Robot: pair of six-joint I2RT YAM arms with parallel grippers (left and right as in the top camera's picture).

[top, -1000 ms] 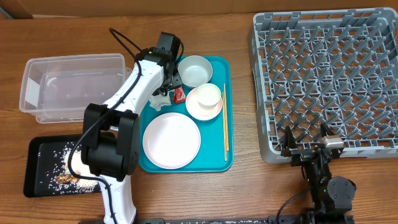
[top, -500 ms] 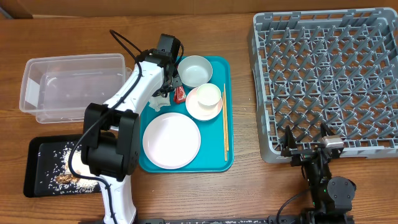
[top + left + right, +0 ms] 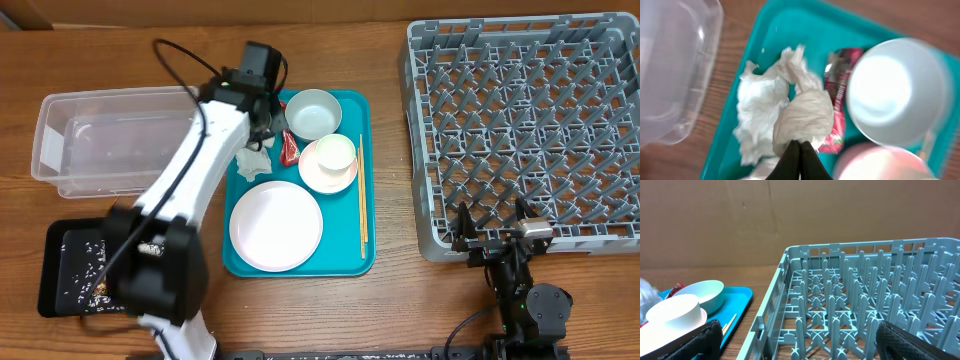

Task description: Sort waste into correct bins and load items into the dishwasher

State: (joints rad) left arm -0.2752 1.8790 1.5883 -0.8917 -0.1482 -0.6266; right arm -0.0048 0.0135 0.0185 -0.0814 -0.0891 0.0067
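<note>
Along the left side of the worktop, the left arm (image 3: 190, 180) reaches from the near edge toward the far edge, bent over the far-left corner of the teal tray (image 3: 345, 255), with its wrist tipped down. The left gripper (image 3: 799, 152) is pinched tight on a fold of the crumpled tissue (image 3: 760, 110), which is lifted off the teal tray, where another tissue lies just beside the red wrapper (image 3: 837, 95). The right gripper (image 3: 800, 345) sits low at the near edge toward the right corner, in front of the dish rack (image 3: 530, 130), with its fingers spread wide and holding nothing. A clear tub (image 3: 45, 140) stands toward the far-left corner. The black tray (image 3: 48, 270) at the near-left corner holds scattered rice (image 3: 85, 250) and brown scraps (image 3: 100, 290). On the teal tray are the large plate (image 3: 276, 226) at its near end, the bowl (image 3: 314, 113) at its far end, the cup (image 3: 335, 152) standing on the saucer (image 3: 322, 178) between them, and the chopsticks (image 3: 361, 195) along its right side.
</note>
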